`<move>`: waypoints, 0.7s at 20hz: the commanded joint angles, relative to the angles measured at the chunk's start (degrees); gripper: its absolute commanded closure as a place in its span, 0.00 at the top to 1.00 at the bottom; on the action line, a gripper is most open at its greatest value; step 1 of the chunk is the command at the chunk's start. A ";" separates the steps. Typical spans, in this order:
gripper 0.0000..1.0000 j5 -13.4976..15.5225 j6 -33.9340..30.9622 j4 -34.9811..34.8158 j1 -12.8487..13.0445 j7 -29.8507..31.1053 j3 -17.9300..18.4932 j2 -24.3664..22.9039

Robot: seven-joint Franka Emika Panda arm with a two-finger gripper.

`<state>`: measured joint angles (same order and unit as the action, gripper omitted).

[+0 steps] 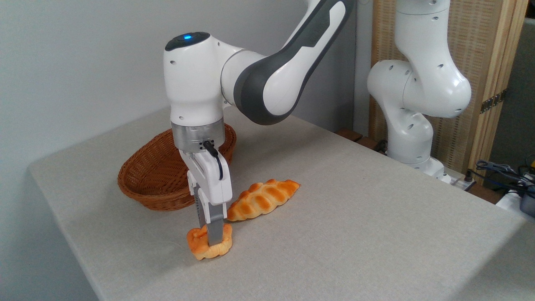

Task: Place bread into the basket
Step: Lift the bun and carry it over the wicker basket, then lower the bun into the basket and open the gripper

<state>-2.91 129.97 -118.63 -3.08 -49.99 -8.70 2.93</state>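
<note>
Scene: my arm reaches down over a cloth-covered surface, a plain wall behind.
Claw: my claw points straight down with its fingers sunk into the lumpy top of the bread; they look about half open and still closing on it, though the near finger hides the far one.
Bread: it sits on the surface at about 6 o'clock from the basket, seemingly not yet lifted, as its underside meets the cloth.
Basket: the woven basket lies at 12 o'clock from the bread, partly behind my wrist; what shows of its inside is bare.
Loaf: a longer braided loaf rests at about 2 o'clock from the bread, close but apart from it, not my target.
Why held so: I judge the top-down grip suits a soft bun, pinching the raised knot so it can rise clear of the loaf beside it.
Next call: a lift, then a short carry toward 12 o'clock over the rim.
Second arm: another white arm stands idle at 3 o'clock.
Writing: no brand, label or lettering can be read anywhere.
</note>
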 commanded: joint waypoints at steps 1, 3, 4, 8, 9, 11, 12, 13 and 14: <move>0.21 -0.52 0.73 1.12 -0.26 -0.37 -0.17 -0.21; 0.21 1.05 -0.75 3.39 -0.26 0.24 -0.26 -1.00; 0.21 3.76 -3.72 5.66 -0.35 0.16 -0.26 -1.09; 0.22 10.10 -10.51 12.18 -0.44 4.18 -2.90 -1.17; 0.24 11.68 -10.87 12.89 -0.44 6.81 -4.03 -1.35; 0.28 14.50 -10.87 13.07 -0.44 12.26 -7.62 -1.09; 0.36 14.60 -10.87 12.98 -0.44 14.81 -10.26 -0.74; 0.45 14.42 -10.53 12.89 -0.44 16.83 -12.72 0.31; 0.73 14.42 -10.00 12.98 -0.44 18.16 -14.13 1.45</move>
<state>10.43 119.89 -106.37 -3.17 -37.26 -17.64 1.63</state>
